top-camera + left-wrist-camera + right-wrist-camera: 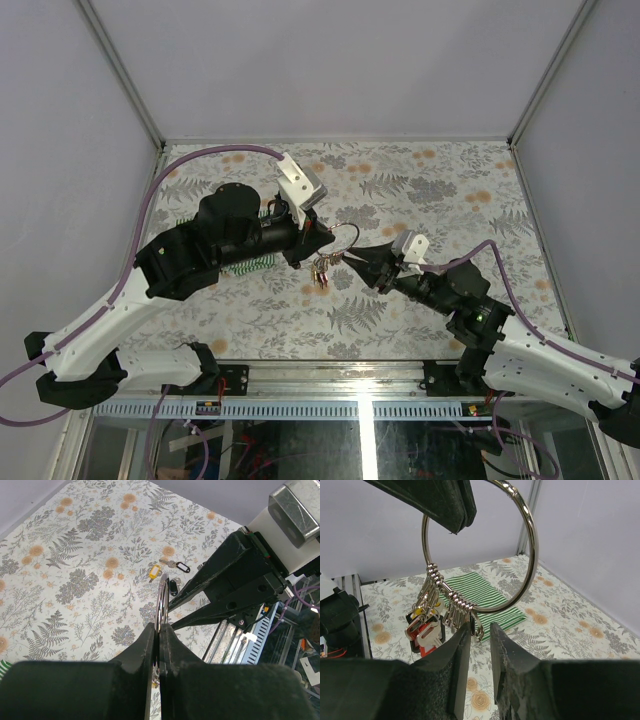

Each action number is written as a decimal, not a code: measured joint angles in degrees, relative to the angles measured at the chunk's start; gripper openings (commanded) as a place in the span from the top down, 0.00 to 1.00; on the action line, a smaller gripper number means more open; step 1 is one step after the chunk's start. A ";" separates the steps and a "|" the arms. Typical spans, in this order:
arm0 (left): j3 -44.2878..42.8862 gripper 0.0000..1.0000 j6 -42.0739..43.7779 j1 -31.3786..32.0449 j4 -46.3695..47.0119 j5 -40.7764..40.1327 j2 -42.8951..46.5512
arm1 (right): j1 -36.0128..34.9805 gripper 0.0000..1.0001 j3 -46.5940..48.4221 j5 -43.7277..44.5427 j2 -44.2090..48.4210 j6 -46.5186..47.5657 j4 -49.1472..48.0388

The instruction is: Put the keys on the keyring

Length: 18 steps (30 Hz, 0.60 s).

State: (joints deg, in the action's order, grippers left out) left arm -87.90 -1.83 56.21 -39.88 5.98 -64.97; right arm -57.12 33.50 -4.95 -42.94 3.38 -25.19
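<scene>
Partly done. Carried a bunch of flat silver keys (427,622) with yellow, red and black plastic heads low on the thin polished wire keyring (533,542). Was pinched near its top by the black left gripper (159,627), off the table. Left a few tagged loose keys (172,572) below the keyring on the floral cloth (75,555). Showed right gripper (480,630) jaws narrowly apart at the keyring's bottom; couldn't tell if gripping.

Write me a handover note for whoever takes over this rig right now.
Left gripper: shut on the keyring, holding it up off the table.
Right gripper: fingers narrowly apart at the ring's lower edge; grip unclear.
Keys: a bunch hangs on the ring, with yellow, red and black heads.
Done: those keys are threaded.
Left: I see no loose key from overhead; confirm, then finish.
</scene>
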 measured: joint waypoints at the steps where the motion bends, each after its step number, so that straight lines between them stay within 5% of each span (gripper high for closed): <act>1: 0.02 1.00 0.00 0.00 0.00 0.04 0.00 | 0.00 0.72 0.00 0.04 0.02 0.00 0.00; 18: 0.00 1.00 0.00 0.00 0.02 0.22 0.02 | 0.00 0.71 0.00 1.51 0.07 0.13 0.00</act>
State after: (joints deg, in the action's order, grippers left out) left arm -87.90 -1.83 56.21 -39.86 6.20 -64.95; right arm -57.12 33.50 -3.44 -42.87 3.51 -25.19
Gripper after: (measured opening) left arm 0.044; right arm 0.284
